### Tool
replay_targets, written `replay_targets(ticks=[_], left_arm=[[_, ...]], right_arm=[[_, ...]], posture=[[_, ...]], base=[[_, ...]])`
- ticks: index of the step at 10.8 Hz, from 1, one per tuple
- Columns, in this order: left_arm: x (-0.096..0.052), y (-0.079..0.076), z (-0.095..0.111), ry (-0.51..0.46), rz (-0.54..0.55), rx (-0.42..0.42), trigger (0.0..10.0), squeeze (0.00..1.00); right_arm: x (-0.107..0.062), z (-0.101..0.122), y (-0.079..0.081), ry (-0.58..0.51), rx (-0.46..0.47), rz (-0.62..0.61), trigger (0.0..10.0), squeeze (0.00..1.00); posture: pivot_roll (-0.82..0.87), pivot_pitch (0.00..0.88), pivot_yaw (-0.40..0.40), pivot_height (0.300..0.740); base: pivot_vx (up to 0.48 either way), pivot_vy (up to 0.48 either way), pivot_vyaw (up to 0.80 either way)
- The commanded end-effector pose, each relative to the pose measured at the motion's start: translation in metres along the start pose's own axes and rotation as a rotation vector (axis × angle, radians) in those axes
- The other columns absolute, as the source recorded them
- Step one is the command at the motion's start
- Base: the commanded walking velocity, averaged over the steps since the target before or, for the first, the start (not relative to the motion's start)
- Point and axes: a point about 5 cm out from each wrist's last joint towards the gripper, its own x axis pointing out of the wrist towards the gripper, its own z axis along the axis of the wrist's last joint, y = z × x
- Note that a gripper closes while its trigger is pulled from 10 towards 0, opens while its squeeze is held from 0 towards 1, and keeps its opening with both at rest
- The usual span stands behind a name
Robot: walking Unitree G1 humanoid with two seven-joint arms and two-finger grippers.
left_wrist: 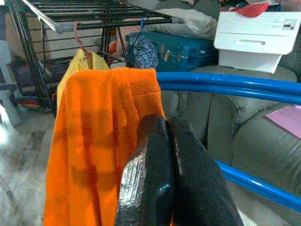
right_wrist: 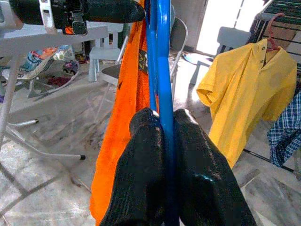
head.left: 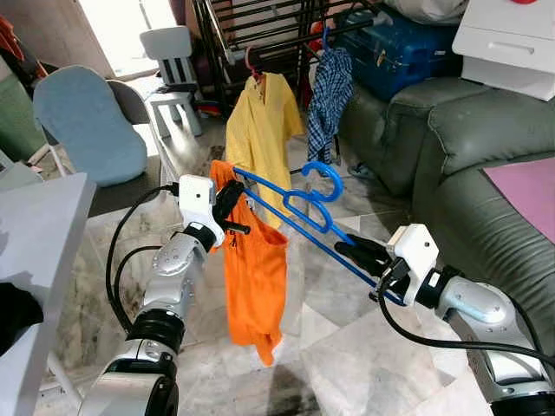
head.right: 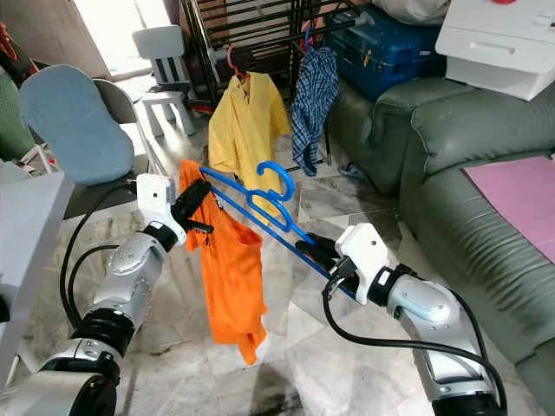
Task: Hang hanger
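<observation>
Two grippers share the load just now: my right gripper (head.left: 357,254), at lower right of centre in the left eye view, has its fingers pinched tight on one end of the blue hanger (head.left: 305,211), and the right wrist view shows the blue bar running straight up between my fingertips (right_wrist: 146,123). My left gripper (head.left: 228,208), left of centre, is closed on the hanger's other end, where the orange shirt (head.left: 256,276) is draped over the shoulder and hangs down toward the floor. The hanger lies slanted between my two arms in the middle of the frame, its hook (head.left: 325,180) standing up toward the drying rack (head.left: 260,35) at top centre, well apart from it. To do this step well, I judge I must lift both ends together, keep the hook upright and bring it over a free stretch of rail between the yellow shirt (head.left: 260,130) and the checked shirt (head.left: 328,102), lowering only once the hook is past the bar; tipping either end could let the orange shirt slide off. Whether my left fingers (left_wrist: 155,165) grip the bar itself or just the cloth folded over it I cannot tell, since the cloth covers the contact in the left wrist view. The rack's rails are cut off by the top edge, so the free space there is hard to judge, and the shirt appears to sit on one shoulder of the hanger, though its far side is hidden.
</observation>
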Motion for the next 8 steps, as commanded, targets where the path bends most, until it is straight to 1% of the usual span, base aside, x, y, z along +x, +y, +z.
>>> replay_targets(ticks=[1, 2, 4, 5, 7, 8], left_arm=[[-0.001, 0.006, 0.006, -0.021, 0.015, 0.029, 0.0, 0.0], [-0.002, 0.002, 0.014, -0.077, 0.003, 0.039, 0.0, 0.0], [-0.005, -0.002, 0.024, -0.14, -0.003, 0.052, 0.0, 0.0], [-0.005, -0.002, 0.027, -0.153, -0.003, 0.055, 0.0, 0.0], [-0.007, -0.005, 0.022, -0.119, -0.019, 0.052, 0.0, 0.0], [-0.009, -0.011, 0.008, -0.042, -0.034, 0.064, 0.0, 0.0]], right_arm=[[0.006, 0.01, -0.001, -0.051, -0.028, 0.006, 10.0, 0.0], [0.009, 0.006, 0.0, -0.035, -0.035, -0.015, 10.0, 0.0], [0.014, 0.001, -0.001, -0.016, -0.033, -0.037, 10.0, 0.0], [0.016, 0.0, -0.001, -0.011, -0.037, -0.04, 10.0, 0.0], [0.019, -0.002, -0.002, -0.008, -0.038, -0.047, 10.0, 0.0], [0.021, 0.0, -0.004, -0.019, -0.044, -0.057, 10.0, 0.0]], posture=[[-0.26, 0.0, 0.146, 0.74], [-0.25, 0.0, 0.145, 0.74], [-0.24, 0.0, 0.139, 0.74], [-0.24, 0.0, 0.137, 0.74], [-0.23, 0.0, 0.139, 0.74], [-0.24, 0.0, 0.14, 0.74]], base=[[0.0, 0.0, 0.0], [0.0, 0.0, 0.0], [0.0, 0.0, 0.0], [0.0, 0.0, 0.0], [0.0, 0.0, 0.0], [0.0, 0.0, 0.0]])
